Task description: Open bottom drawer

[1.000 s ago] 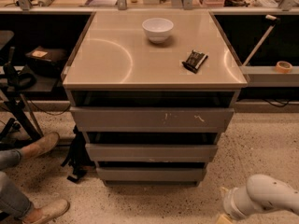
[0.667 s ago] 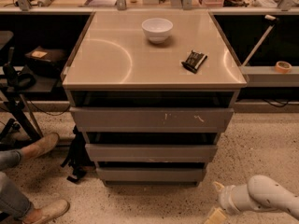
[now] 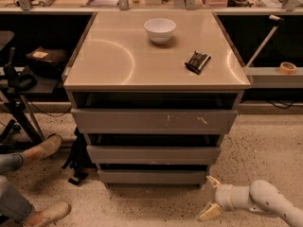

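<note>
The bottom drawer [image 3: 152, 176] is the slimmest of three flat grey fronts in the cabinet, lowest down near the floor, and it stands closed. Above it are the mid-sized front [image 3: 153, 154] and the tallest front [image 3: 154, 121] with white scuff marks. My gripper [image 3: 210, 196] is at the lower right, close to the floor, just right of the bottom drawer's right end. Its two cream fingers [image 3: 208, 212] are spread apart and hold nothing. The white arm [image 3: 270, 203] runs off to the lower right.
On the cabinet top [image 3: 113, 60] stand a white bowl [image 3: 160, 30] and a small black object [image 3: 197, 61]. A person's legs and shoes [image 3: 45, 148] are at the left on the speckled floor, beside a black strap [image 3: 75, 164]. A tape roll [image 3: 287, 67] lies on the right shelf.
My gripper has moved left along the floor toward the bottom drawer's right end, with more of the arm in view. The drawers have not moved.
</note>
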{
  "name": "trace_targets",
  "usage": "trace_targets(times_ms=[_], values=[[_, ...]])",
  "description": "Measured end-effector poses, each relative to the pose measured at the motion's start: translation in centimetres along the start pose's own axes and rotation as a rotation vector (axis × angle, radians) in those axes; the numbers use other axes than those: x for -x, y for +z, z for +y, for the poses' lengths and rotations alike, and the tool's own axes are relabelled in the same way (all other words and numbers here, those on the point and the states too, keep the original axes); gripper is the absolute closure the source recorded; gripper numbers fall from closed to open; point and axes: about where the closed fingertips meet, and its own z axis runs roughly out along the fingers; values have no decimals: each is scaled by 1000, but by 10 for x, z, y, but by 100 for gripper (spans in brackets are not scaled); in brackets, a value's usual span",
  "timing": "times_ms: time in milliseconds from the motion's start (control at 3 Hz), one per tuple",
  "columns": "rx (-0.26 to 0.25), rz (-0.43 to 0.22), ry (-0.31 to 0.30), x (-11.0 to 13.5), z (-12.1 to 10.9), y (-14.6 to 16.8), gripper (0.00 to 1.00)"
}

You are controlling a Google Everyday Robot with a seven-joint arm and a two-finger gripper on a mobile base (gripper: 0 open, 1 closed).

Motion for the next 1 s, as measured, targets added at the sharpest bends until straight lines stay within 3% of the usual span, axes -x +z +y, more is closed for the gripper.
trace_targets(times_ms=[333, 667, 1000], values=[[-22, -4, -44, 0, 7, 26, 0], [-97, -10, -145, 8, -12, 74, 0], [-223, -41, -184, 28, -53, 122, 0]])
